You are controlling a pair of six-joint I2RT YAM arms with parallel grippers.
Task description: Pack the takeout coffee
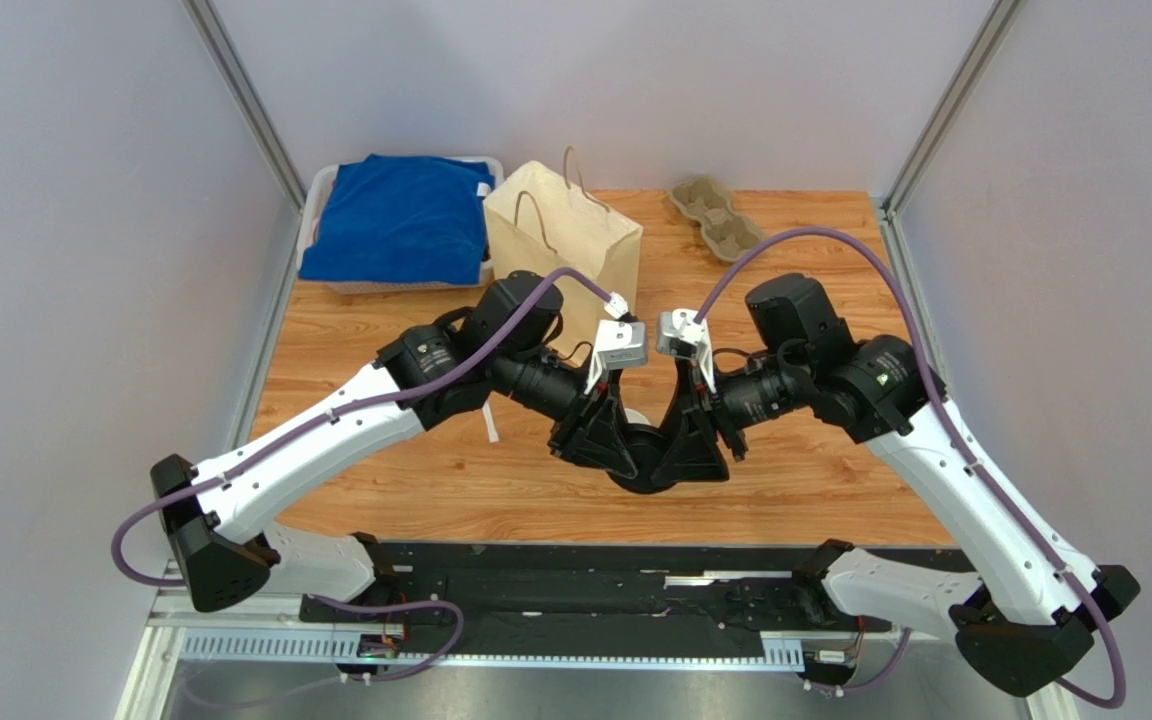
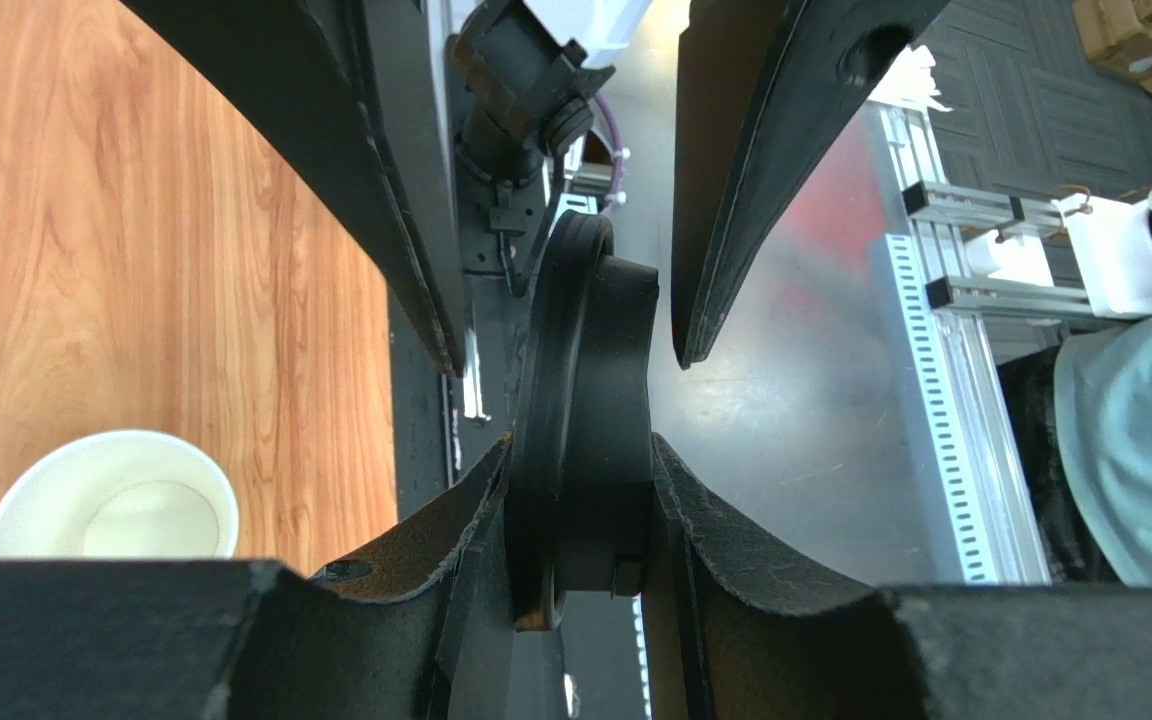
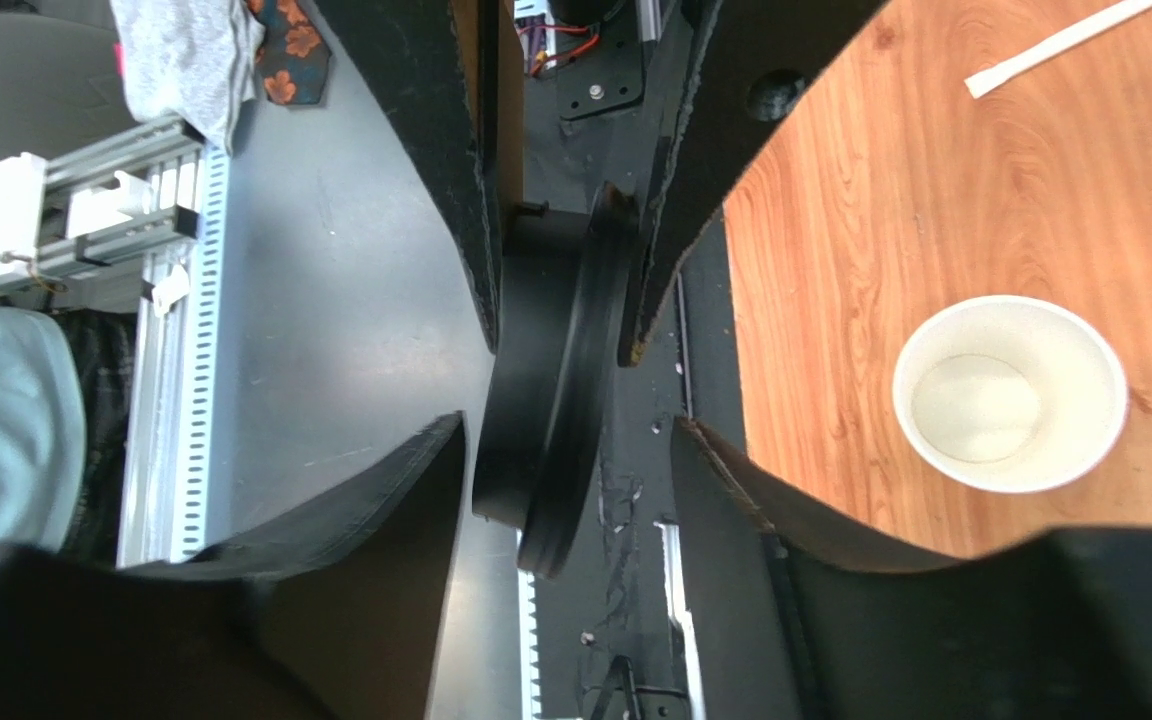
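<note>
From above, my left claw [image 1: 630, 462] and right claw [image 1: 675, 462] were tip to tip over the near edge of the wooden desk [image 1: 838, 465]. The tan paper bag [image 1: 560, 240] stood upright at the back. What sat between the tips was too dark to tell there.

My left wrist camera showed my left claw clenched on the round black plastic lid [image 2: 582, 420], held on edge. The small open paper cup [image 2: 114, 513], white inside, stood apart on the desk.

My right wrist camera showed my right claw spread around that lid, seemingly not pinching it.
</note>
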